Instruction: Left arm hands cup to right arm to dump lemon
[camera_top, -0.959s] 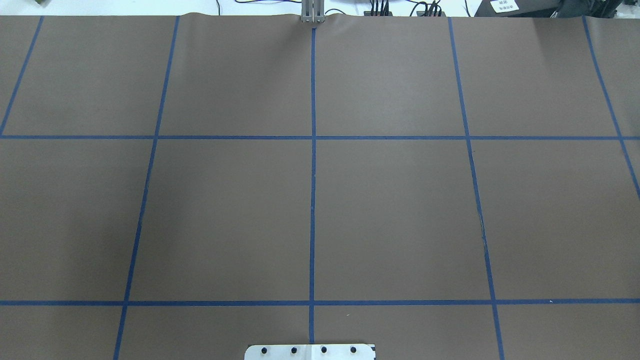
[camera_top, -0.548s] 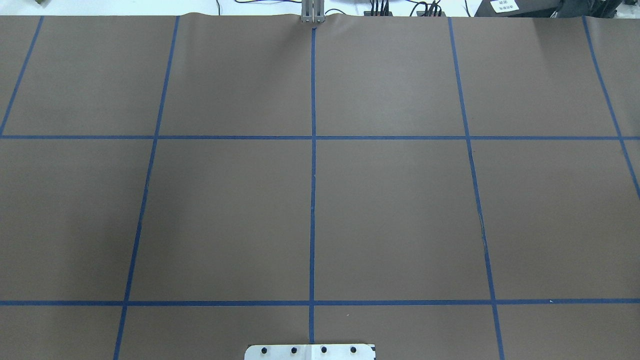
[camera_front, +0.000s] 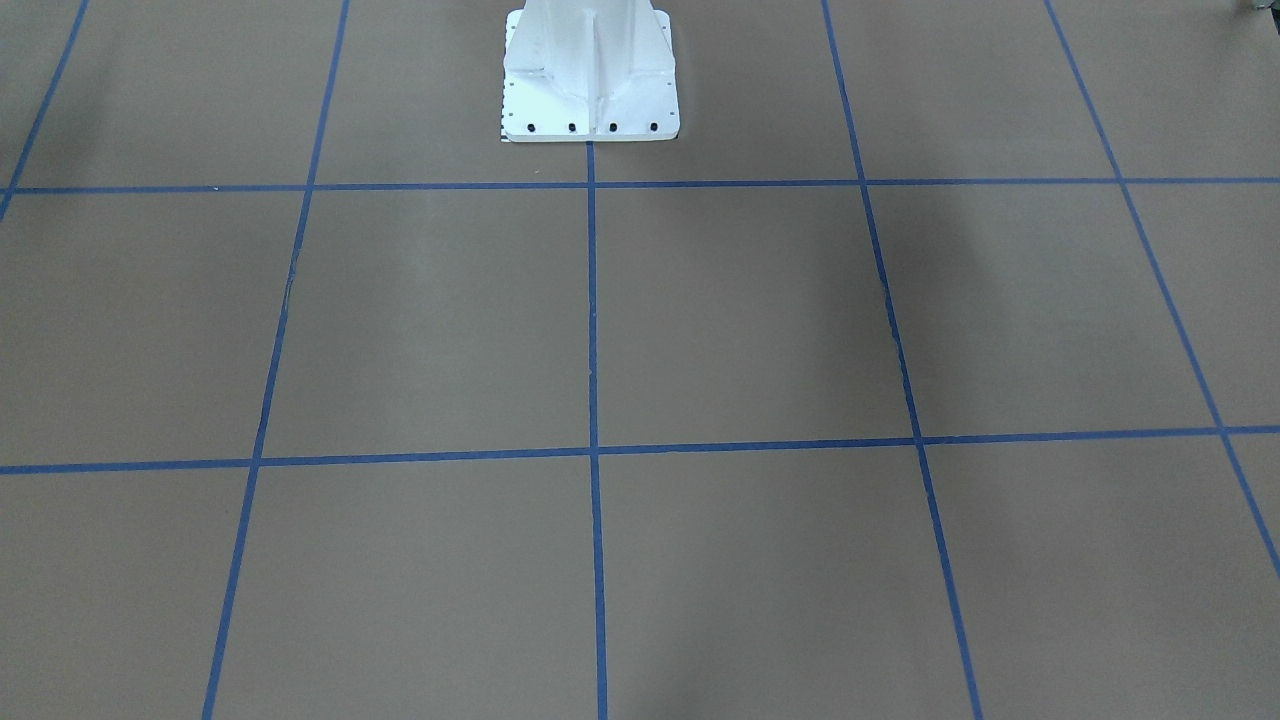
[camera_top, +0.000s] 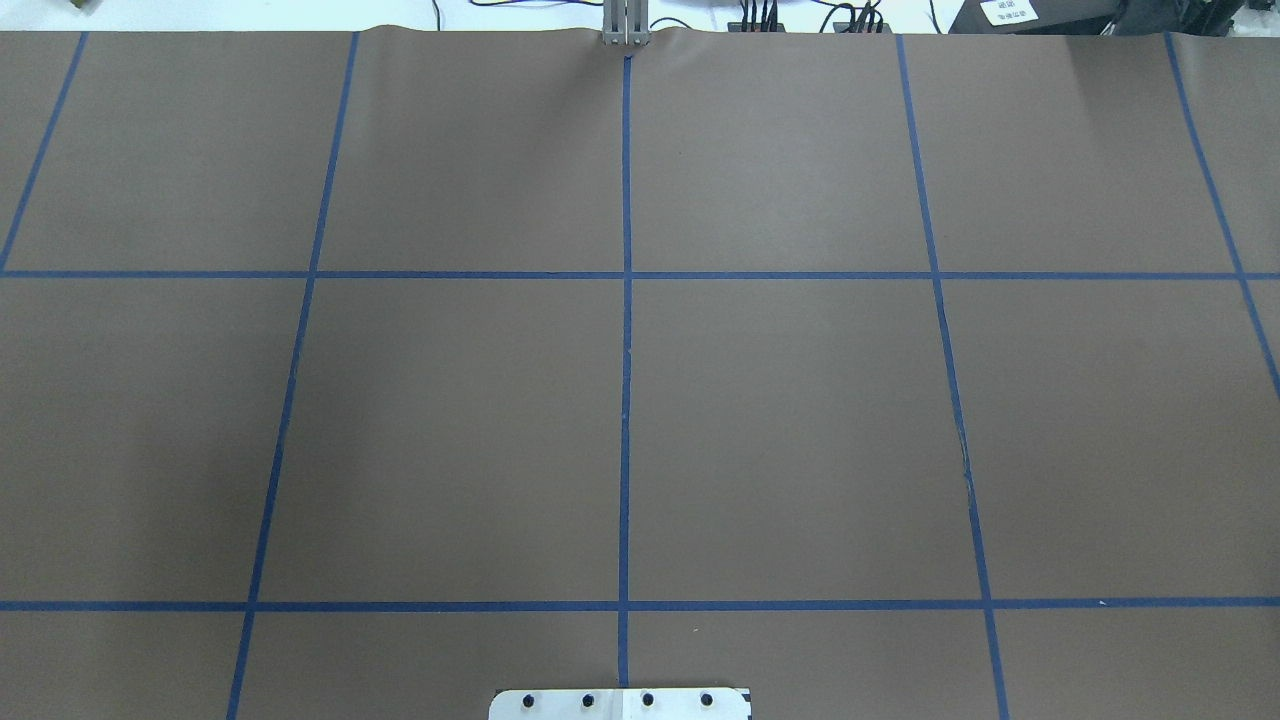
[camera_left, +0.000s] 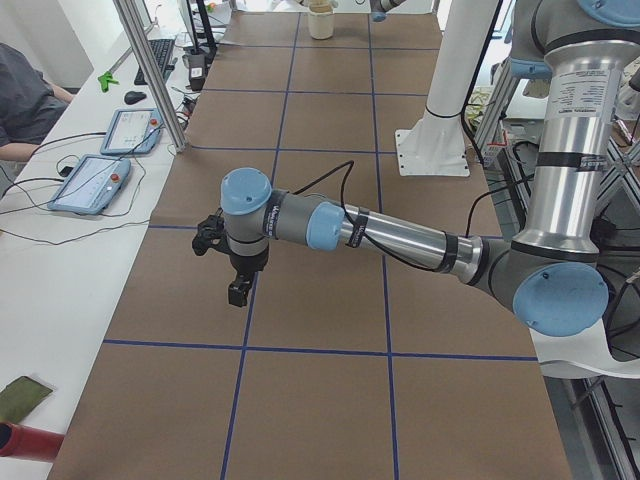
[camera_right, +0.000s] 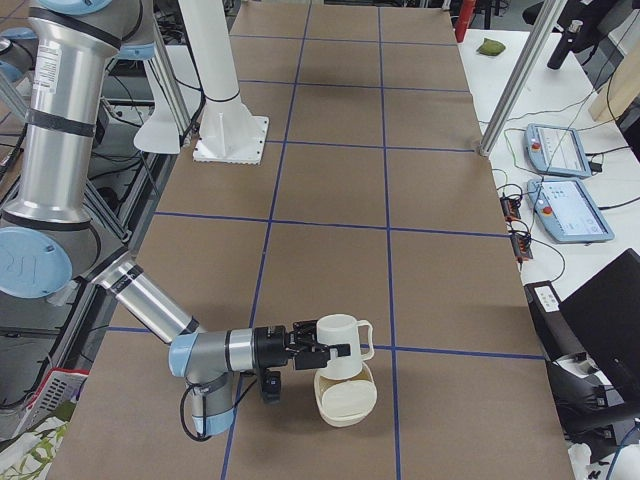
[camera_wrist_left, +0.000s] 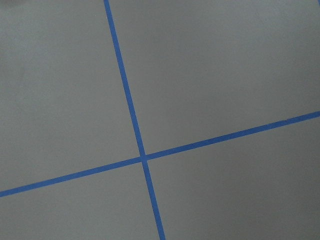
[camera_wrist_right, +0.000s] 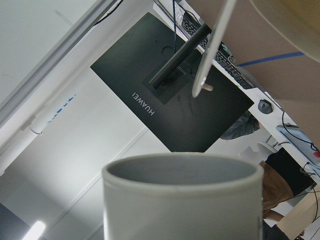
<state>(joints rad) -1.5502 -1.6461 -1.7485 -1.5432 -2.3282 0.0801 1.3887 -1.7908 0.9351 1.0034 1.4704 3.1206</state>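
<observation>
Exterior right puts the cup (camera_right: 340, 332) at the right gripper (camera_right: 325, 350) over a cream bowl (camera_right: 346, 402); we judge dumping in hand, tipping next, with the jaws closed on the cup.

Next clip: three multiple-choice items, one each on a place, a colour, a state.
1. The cream bowl sits: A) beside the robot's base; B) just below the white handled mug; C) under the left arm.
2. The tape lines on the brown table are: A) red; B) blue; C) yellow.
3. The mug is: A) held by the right arm; B) at the left arm; C) alone on the table.
Key: B, seen in the exterior right view; B, all lines blue; A, that arm carries it.
</observation>
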